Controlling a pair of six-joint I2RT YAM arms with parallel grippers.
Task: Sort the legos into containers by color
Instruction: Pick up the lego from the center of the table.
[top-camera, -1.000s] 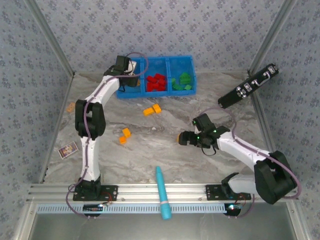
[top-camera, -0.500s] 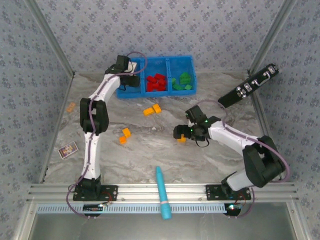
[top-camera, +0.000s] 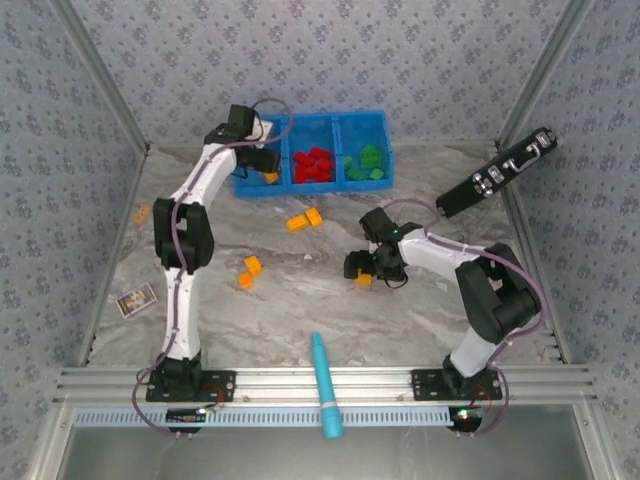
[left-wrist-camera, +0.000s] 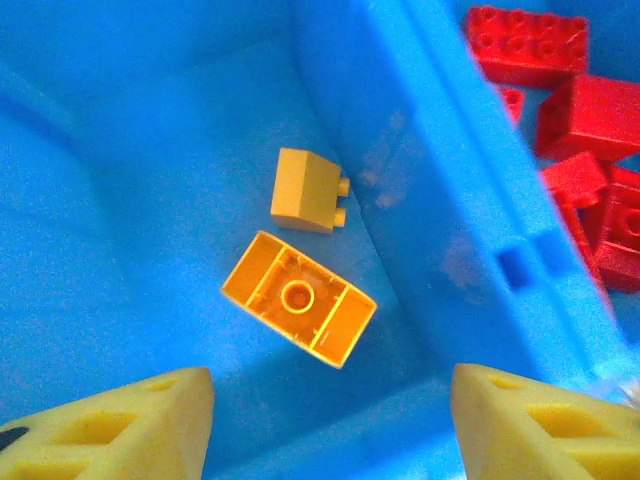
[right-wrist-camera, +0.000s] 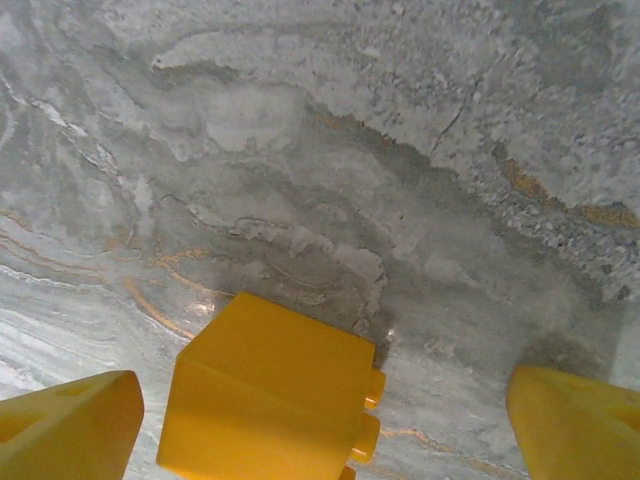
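Grey marbled table (top-camera: 300, 310) inside a wallpapered booth: the left gripper (top-camera: 264, 166) hangs over the end compartment of the blue bin (top-camera: 336, 117), its yellow fingers (left-wrist-camera: 120, 425) spread wide and holding nothing. Just beyond those fingertips, on the compartment floor, lie two orange-yellow bricks (left-wrist-camera: 298, 300) close together, one upside down with its hollow underside showing, the other tipped on its side. Across the divider wall from the fingers sit the red bricks (left-wrist-camera: 585, 105) in the middle compartment, with the green bricks (top-camera: 367, 163) in the compartment past that. The right gripper (top-camera: 358, 268) is low over the table, its fingers (right-wrist-camera: 65, 430) likewise wide apart. A single orange-yellow brick (right-wrist-camera: 270, 400) stands on the stone between them, close to one finger, well clear of the other and not clamped. Away from both sets of fingers, two loose bricks (top-camera: 304, 220) lie near the bin, two more bricks (top-camera: 249, 271) sit mid-table, and a lone brick (top-camera: 142, 213) lies toward the left edge. A teal pen (top-camera: 324, 385) crosses the near rail, a long black device (top-camera: 495, 172) leans at the right wall, and a small card (top-camera: 137, 299) lies at the left.
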